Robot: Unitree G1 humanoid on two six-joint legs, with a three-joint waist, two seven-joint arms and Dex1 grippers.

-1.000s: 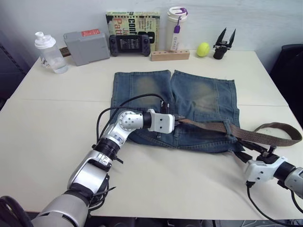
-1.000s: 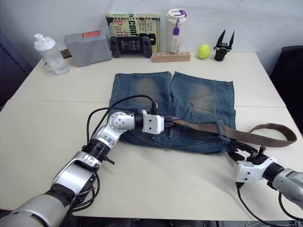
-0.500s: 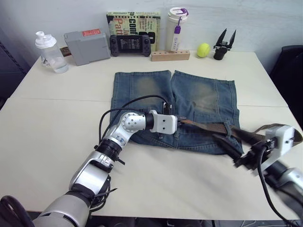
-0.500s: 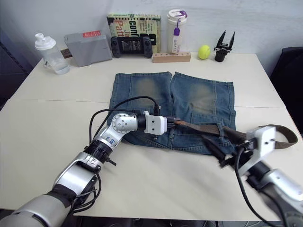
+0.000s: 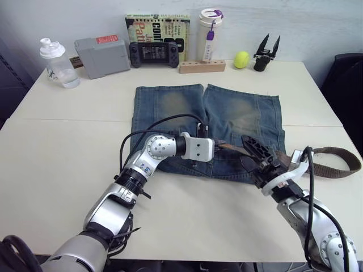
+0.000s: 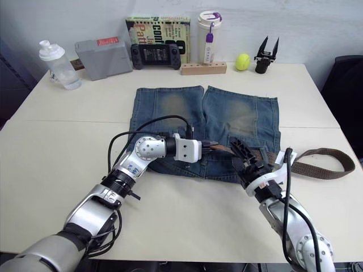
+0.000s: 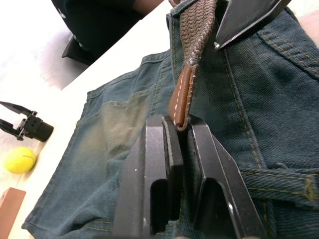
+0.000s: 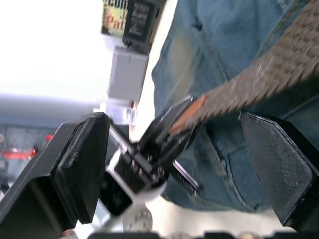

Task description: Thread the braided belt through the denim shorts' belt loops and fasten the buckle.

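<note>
While our left tool (image 7: 175, 130) pinches the braided belt (image 7: 198, 30) tip for threading, our right tool (image 5: 256, 161) (spread wide) straddles the strap at three o'clock.

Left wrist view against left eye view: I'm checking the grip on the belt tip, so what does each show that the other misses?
The left wrist view shows the tan leather tip pinched between the left gripper's fingers. The left eye view shows the right gripper open over the braided belt, which trails off the denim shorts to the right. Both show the shorts, belt and yellow ball.
</note>
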